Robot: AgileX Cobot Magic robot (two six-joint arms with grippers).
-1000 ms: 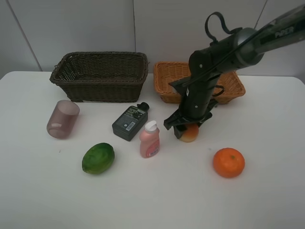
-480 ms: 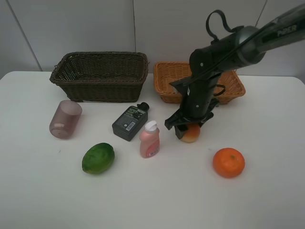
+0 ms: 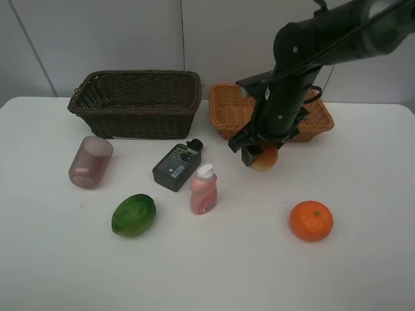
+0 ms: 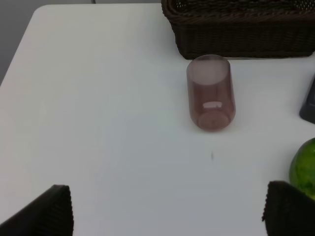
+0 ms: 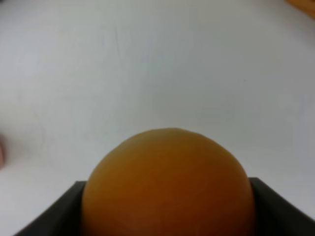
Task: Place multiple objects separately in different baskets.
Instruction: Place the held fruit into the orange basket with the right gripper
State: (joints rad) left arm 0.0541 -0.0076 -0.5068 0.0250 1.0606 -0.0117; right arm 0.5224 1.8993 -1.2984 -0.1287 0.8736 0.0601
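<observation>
Gripping the peach-red fruit [image 3: 266, 160] above the table [image 3: 363, 265], the right claw [image 3: 258, 155] hangs beside the tan basket [image 3: 224, 107]; left claw [image 4: 162, 216] gapes empty; nothing looks basketed yet.

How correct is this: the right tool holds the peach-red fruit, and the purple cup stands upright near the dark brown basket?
One detail is wrong: the purple cup does not stand upright, it lies on its side, as the left wrist view shows. The rest holds: the right tool holds the peach-red fruit, and the cup is near the dark brown basket.
</observation>
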